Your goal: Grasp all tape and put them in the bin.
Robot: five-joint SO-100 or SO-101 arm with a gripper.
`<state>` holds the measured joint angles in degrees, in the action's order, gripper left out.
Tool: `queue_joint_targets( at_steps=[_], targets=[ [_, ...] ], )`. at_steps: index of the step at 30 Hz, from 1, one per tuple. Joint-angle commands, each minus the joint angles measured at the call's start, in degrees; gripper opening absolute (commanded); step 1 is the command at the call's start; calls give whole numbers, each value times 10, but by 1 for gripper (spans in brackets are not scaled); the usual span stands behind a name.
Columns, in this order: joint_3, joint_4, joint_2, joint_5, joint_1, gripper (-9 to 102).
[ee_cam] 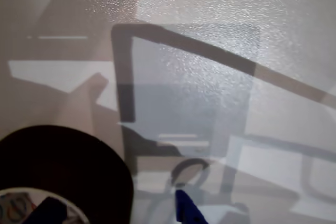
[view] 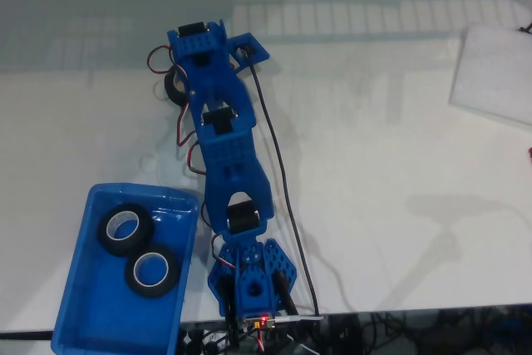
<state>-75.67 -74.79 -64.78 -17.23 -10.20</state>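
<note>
Two black tape rolls lie flat inside the bin, a bright blue rectangular plastic tray with rounded corners and low walls whose long axis runs from the lower left toward the upper right of the fixed view. One roll sits near the bin's upper end, the other just below and to the right of it, the two nearly touching; each is a smooth ring with a pale inner core, its hole facing up. A third roll rests on the white table well beyond the bin's far end, mostly hidden under the blue jointed arm. In the wrist view this roll fills the lower left corner, a matte black ring lying flat on the finely speckled surface. The gripper has one blue fingertip over the pale core and the other outside the ring on the table, so the jaws stand wide, straddling the roll's wall without clamping it.
</note>
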Motion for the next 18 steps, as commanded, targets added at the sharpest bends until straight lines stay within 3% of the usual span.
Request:
queue_joint_targets(
  at_steps=[1,5,9,18],
  targets=[
    [38,3,4,-9,-11,24],
    [39,15,14,-20,-11,18],
    [40,34,24,-24,-12,0],
    [46,50,28,-13,-10,0]
  ],
)
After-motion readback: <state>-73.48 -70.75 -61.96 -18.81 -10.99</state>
